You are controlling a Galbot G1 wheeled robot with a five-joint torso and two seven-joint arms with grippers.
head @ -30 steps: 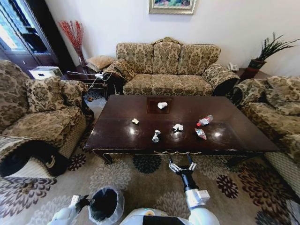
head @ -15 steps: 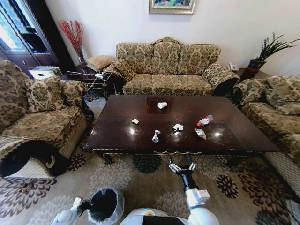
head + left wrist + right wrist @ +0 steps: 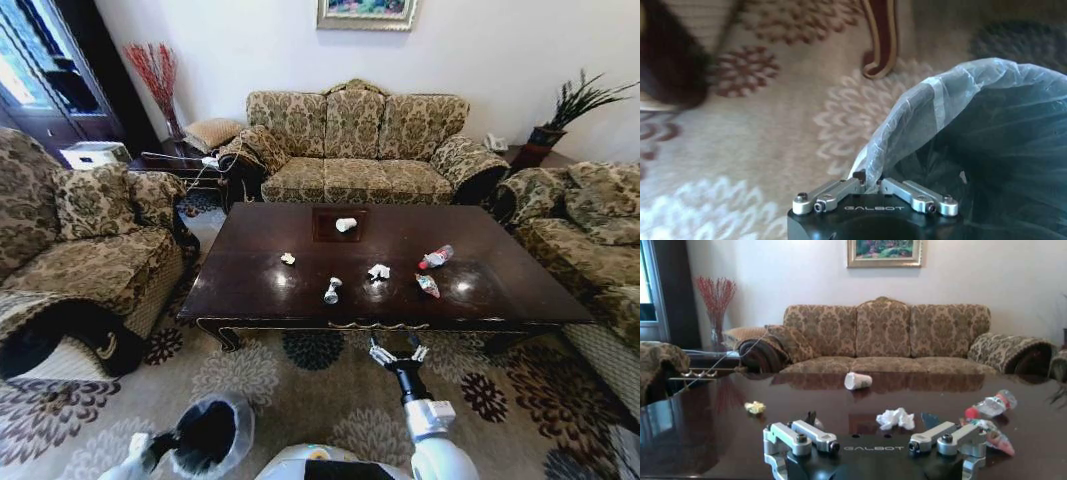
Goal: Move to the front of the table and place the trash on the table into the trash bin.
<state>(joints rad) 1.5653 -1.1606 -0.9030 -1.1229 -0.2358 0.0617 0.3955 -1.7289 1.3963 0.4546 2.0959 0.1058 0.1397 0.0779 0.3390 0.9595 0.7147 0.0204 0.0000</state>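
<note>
I've swung the trash bin (image 3: pixel 207 438), rim pinched in my left gripper (image 3: pixel 870 196), leftward; right gripper (image 3: pixel 398 353), fingers spread, edges rightward in front of the table (image 3: pixel 250 285), trash (image 3: pixel 379 271) waiting.

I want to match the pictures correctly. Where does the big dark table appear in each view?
Head view: the table is in the middle, in front of the sofa.
Right wrist view: the table top stretches from the gripper to the sofa.
Left wrist view: apparently one curved table leg, past the bin.
Shared landmark: the paper cup on the table; the bin links the left wrist view.
</note>
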